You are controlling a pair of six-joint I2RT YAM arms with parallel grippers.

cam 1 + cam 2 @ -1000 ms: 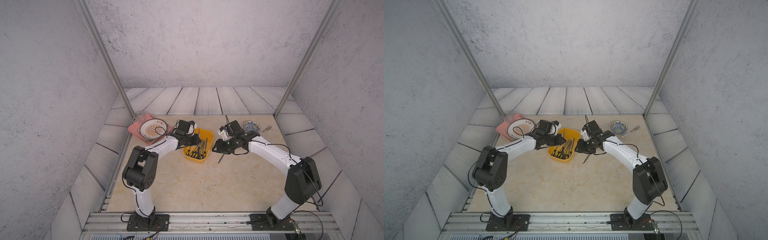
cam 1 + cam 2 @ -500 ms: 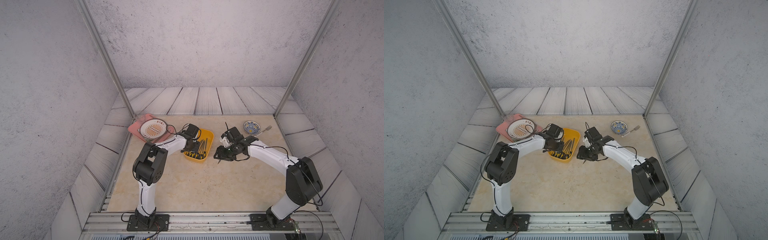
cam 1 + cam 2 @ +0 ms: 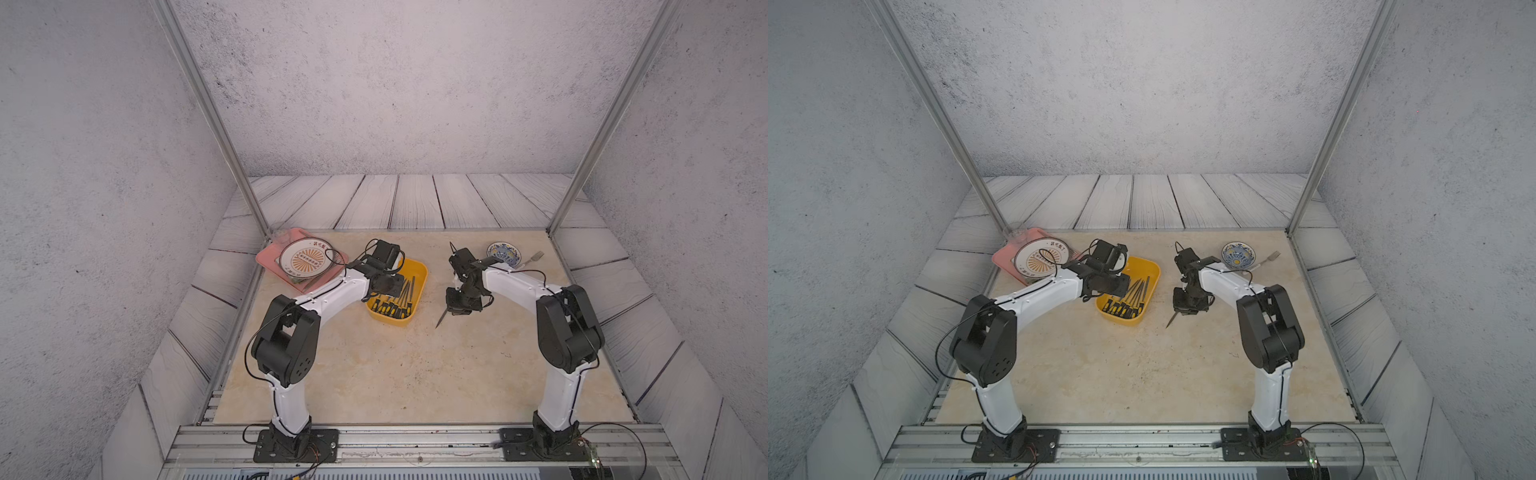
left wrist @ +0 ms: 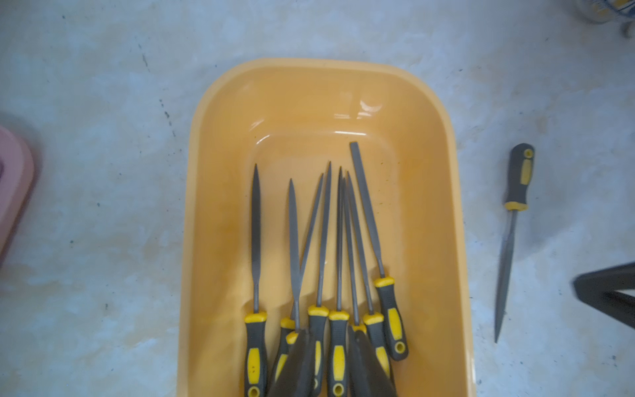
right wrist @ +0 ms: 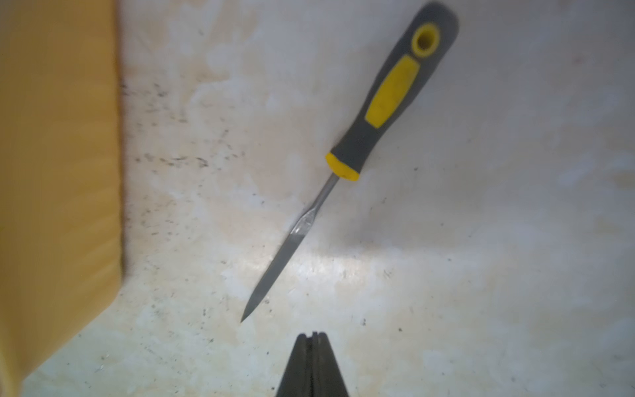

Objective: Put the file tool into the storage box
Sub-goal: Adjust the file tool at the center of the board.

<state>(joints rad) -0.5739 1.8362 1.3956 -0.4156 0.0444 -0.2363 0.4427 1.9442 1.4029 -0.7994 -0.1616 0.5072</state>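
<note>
Over beside the yellow box [image 4: 446, 206], one file [image 5: 343, 166] lies flat on the table [image 5: 481, 240], outside it. Right gripper [image 5: 313, 335] is pinched together on nothing near its tip; left gripper [image 4: 328, 331] looks slightly apart over the files [image 4: 323, 240] inside.

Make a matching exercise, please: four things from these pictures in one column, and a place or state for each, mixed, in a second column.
1. loose file
2. yellow box
3. round plate
4. right claw

A. shut, empty
B. on the pink tray
C. holds several files
D. on the table, outside the box

Pairs: 1-D, 2-C, 3-B, 4-A
</note>
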